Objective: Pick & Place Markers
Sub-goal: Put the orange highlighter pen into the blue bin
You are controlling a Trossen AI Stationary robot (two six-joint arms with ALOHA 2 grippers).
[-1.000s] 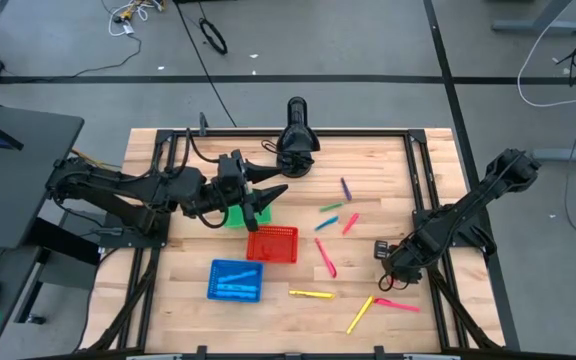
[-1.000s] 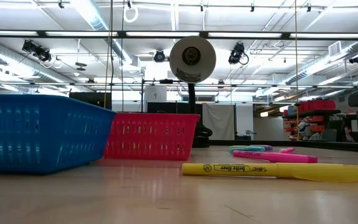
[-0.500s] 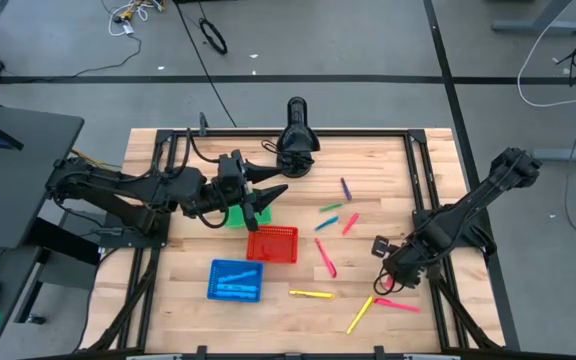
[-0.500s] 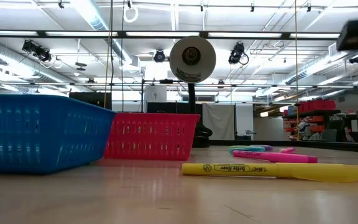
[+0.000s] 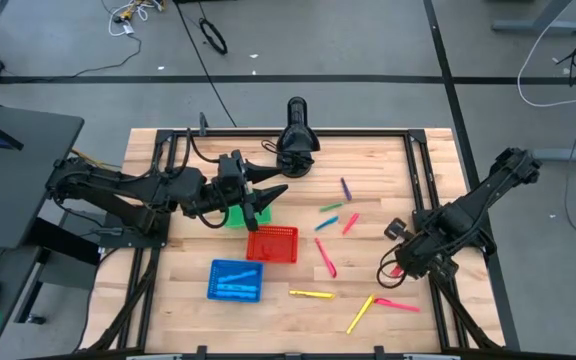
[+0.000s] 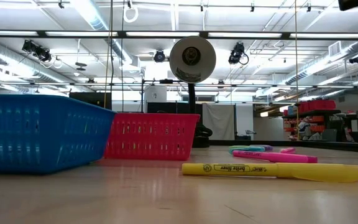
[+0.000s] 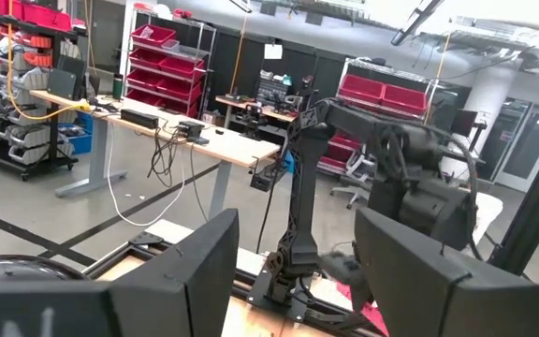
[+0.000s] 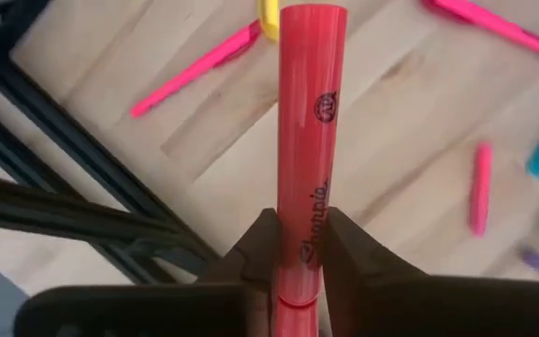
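Gripping nothing, my left gripper (image 5: 271, 192) hangs with its fingers spread apart over the back of the table (image 5: 388, 150), high up and a little behind the green basket and the red basket (image 5: 272, 244). In front of those, toward the near edge, sits the blue basket (image 5: 235, 280).

Moving rightward across the boards, the loose markers lie scattered: a yellow marker (image 5: 311, 294) near the front, a pink marker (image 5: 325, 257) beside the red basket, then a group farther back made up of a green marker (image 5: 330, 207), a blue marker (image 5: 326, 222), another pink one (image 5: 350, 222) and a purple marker (image 5: 345, 188). Closer to the front lie a second yellow marker (image 5: 360, 313) and, just beside it, a pink marker on the boards (image 5: 396, 304).

On the right side, my right gripper (image 5: 398, 262) is raised above the table near its right rail. Its fingers are clamped on a red marker (image 8: 304, 150), which sticks straight out ahead from between the pads. Below it I can see wood and several of the loose markers, well apart from the one I hold.
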